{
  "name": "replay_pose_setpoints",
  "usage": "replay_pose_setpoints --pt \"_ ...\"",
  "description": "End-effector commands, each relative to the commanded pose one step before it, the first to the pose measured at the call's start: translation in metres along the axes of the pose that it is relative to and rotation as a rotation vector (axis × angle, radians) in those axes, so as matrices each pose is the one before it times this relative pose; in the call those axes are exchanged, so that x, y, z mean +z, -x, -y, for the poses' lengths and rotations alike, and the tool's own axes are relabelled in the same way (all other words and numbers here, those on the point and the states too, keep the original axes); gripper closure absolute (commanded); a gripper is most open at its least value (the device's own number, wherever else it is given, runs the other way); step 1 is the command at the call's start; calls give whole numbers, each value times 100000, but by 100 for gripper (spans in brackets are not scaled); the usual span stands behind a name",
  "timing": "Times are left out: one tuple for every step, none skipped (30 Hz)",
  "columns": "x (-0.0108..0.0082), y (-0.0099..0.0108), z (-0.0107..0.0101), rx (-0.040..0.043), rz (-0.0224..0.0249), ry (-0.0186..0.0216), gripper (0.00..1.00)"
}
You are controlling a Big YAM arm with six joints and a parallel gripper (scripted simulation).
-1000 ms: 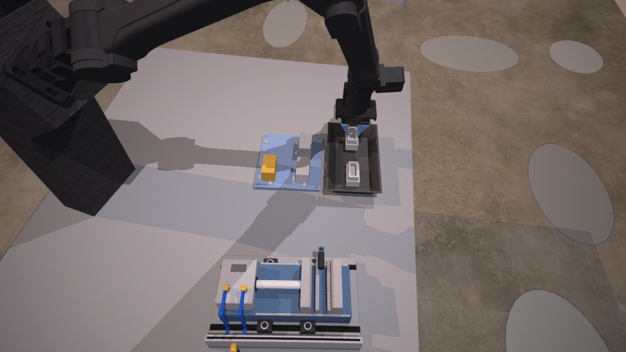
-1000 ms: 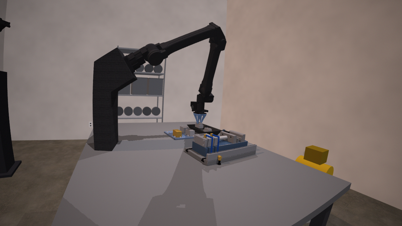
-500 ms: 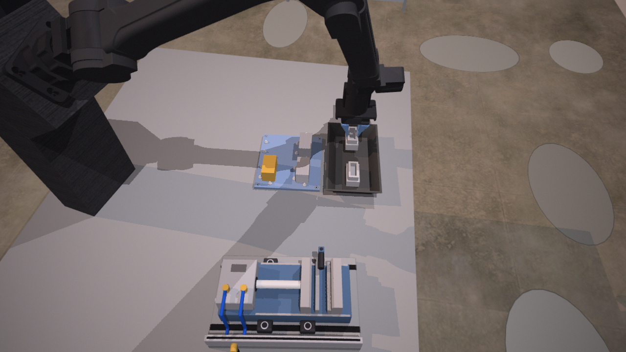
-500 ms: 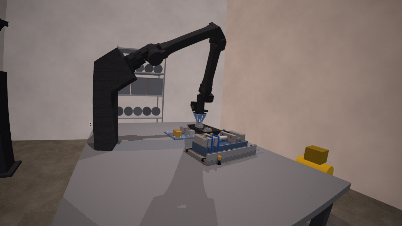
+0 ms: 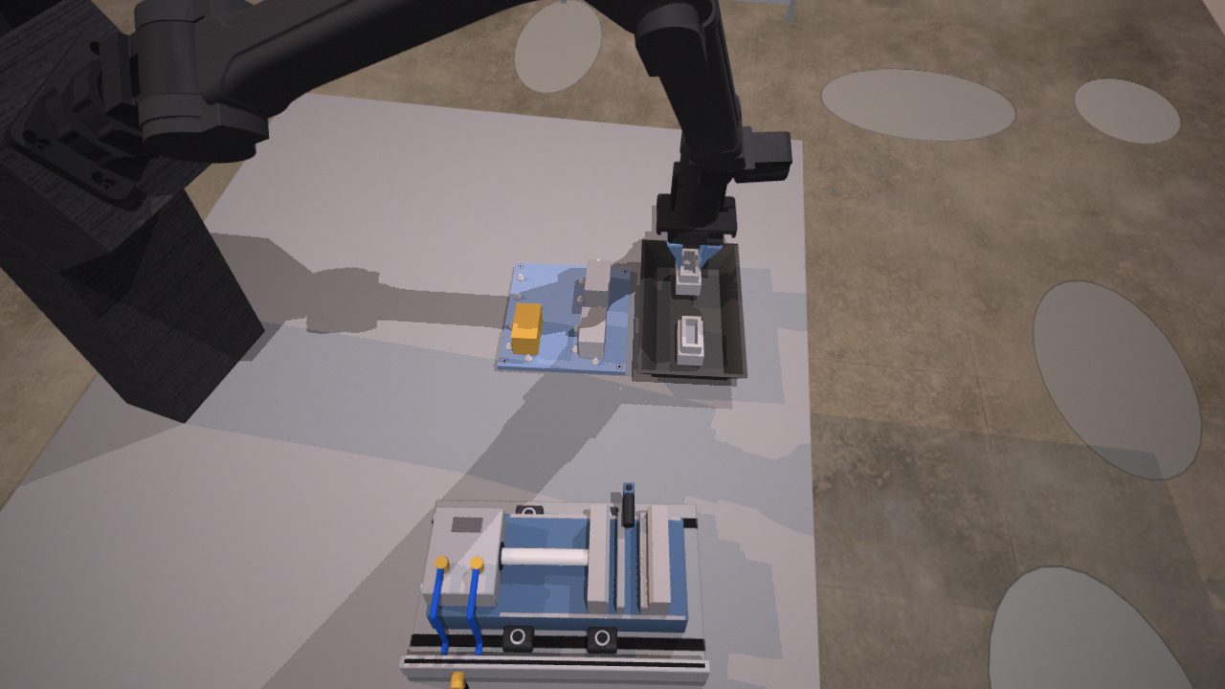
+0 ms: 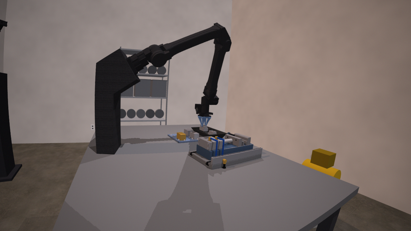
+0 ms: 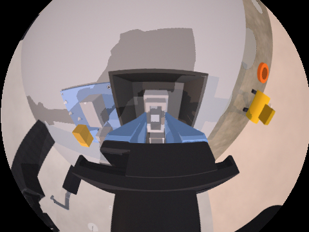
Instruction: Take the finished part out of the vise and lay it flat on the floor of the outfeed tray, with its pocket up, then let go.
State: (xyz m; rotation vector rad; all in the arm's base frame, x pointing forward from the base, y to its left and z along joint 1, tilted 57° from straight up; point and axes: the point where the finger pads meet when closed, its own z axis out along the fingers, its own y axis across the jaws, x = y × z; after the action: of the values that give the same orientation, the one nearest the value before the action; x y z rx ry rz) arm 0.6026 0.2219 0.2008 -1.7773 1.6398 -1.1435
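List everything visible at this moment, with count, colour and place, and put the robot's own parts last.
Table: one, grey, under everything.
Outfeed tray: one, dark, right of the blue plate.
Finished part: one, light grey, held over the tray's far end.
Second part: one, light grey, pocket up on the tray floor.
Fixture plate: one, blue, left of the tray.
Block: one, orange, on the plate's left side.
Grey blocks: two, on the plate's right side.
Vise: one, blue and grey, near table edge, nothing between its jaws.
Shelf rack: one, grey, at the back wall.
Yellow machine: one, beside the table.
Arm: one, black.
Pedestal: one, black.
Gripper: one, blue fingers, closed on the finished part.
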Motion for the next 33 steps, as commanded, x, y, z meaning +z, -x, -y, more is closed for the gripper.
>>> replay_pose_setpoints --pt "-408 27 2017 1761 959 -3708 100" --pt "48 -65 -5 82 -87 46 100" --pt "53 -80 -4 91 -134 46 100" --pt "55 -77 -5 94 -105 52 100" --pt "16 0 -8 27 11 22 100" --pt "13 7 -8 21 8 17 100" --pt "-8 47 -8 -12 71 0 100" --pt "-9 41 -5 -2 70 -4 100" --pt "-4 17 3 25 40 -8 100" --pt "9 -29 15 76 -19 -9 100" --pt "24 -69 22 116 -74 -5 100" --pt "33 -82 21 127 -96 4 100" --pt "28 -59 13 102 -69 7 100" --pt "14 -7 0 47 -3 10 100" --pt "0 0 0 0 0 0 100" --pt "0 0 0 0 0 0 100" --pt "-265 432 30 -306 663 -265 100" --pt "23 -60 21 115 -42 -1 100" --pt "59 -86 -1 119 -104 52 100" --pt "94 -122 -127 14 -230 234 100" --pt "90 -112 -98 43 -171 200 100" --pt "37 -32 14 90 -22 13 100" --pt "40 -43 26 110 -43 0 100" --pt "-2 -29 58 -17 -16 -74 100" --pt "-21 -16 70 -25 20 -102 100" --pt "-23 20 53 -70 63 -85 100" --pt "-8 37 30 -103 68 -48 100" --pt "5 27 5 -117 47 -6 100" --pt "25 -4 -11 -106 -1 32 100" --pt "41 -38 -10 -75 -52 45 100" --pt "37 -64 7 -37 -80 23 100" --pt "0 0 0 0 0 0 100" --pt "0 0 0 0 0 0 100"
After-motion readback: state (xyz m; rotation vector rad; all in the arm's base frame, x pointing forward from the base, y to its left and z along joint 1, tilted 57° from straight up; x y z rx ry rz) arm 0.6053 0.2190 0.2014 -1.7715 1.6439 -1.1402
